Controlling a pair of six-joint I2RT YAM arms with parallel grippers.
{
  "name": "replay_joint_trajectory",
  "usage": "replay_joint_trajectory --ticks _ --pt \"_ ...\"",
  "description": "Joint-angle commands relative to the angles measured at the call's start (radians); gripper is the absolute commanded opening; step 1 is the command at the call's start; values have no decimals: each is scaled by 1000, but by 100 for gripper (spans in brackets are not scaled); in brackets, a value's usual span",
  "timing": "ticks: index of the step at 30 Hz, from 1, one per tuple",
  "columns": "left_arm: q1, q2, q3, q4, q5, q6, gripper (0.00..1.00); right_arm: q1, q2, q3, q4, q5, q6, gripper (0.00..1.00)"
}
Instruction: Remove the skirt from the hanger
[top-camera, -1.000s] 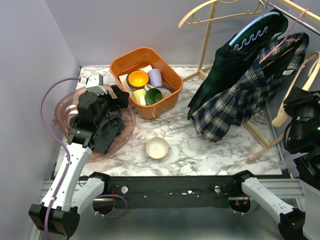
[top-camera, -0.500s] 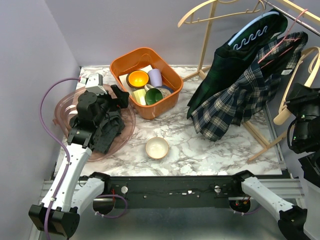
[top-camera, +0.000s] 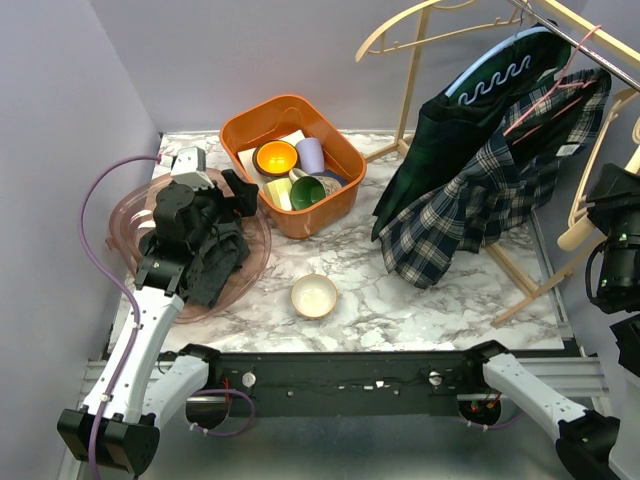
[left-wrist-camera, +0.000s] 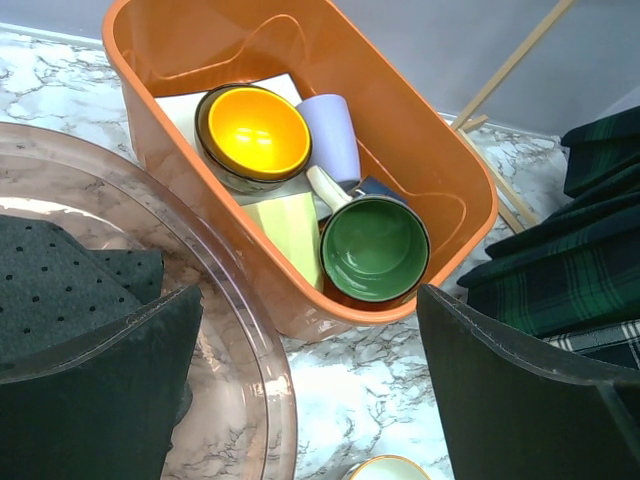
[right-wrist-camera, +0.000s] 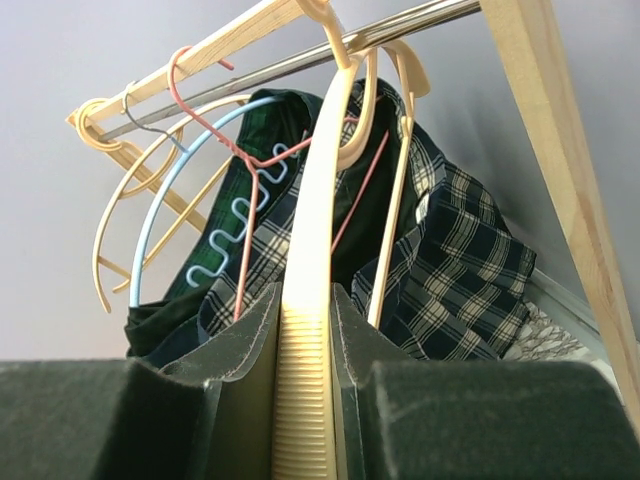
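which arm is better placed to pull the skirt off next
Right. The right gripper is up at the rack, shut on a cream hanger beside the plaid skirt. The left gripper hangs open over the pink tray, across the orange bin from it.

A plaid skirt (top-camera: 462, 212) hangs on a pink hanger (top-camera: 546, 101) from the rail (top-camera: 578, 40); the right arm (top-camera: 618, 255) sits beside a cream hanger (top-camera: 584, 228).

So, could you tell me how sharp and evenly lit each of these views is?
Top external view: even, soft light, sharp throughout, plaid skirt legible. Left wrist view: orange bin crisp, left fingers dark and soft. Right wrist view: metal rail glints; the right fingers pinching the cream hanger are blurred.
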Motion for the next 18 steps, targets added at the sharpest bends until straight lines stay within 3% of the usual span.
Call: replay_joint_trajectory --ticks 1,13,16,17,18 --pt "-4 10 -14 38 18 -10 99 -2 22 1 10 12 -5 1" --pt "-4 13 -10 30 29 -4 99 -2 44 -91 -71 132 51 1" --pt "-4 9 -8 30 38 -4 99 -2 44 -73 -91 135 36 17" --pt "-4 4 -8 30 41 -4 99 -2 39 -67 -91 114 24 33" --pt "-4 1 -8 30 47 -4 99 -2 39 -57 -108 107 13 42"
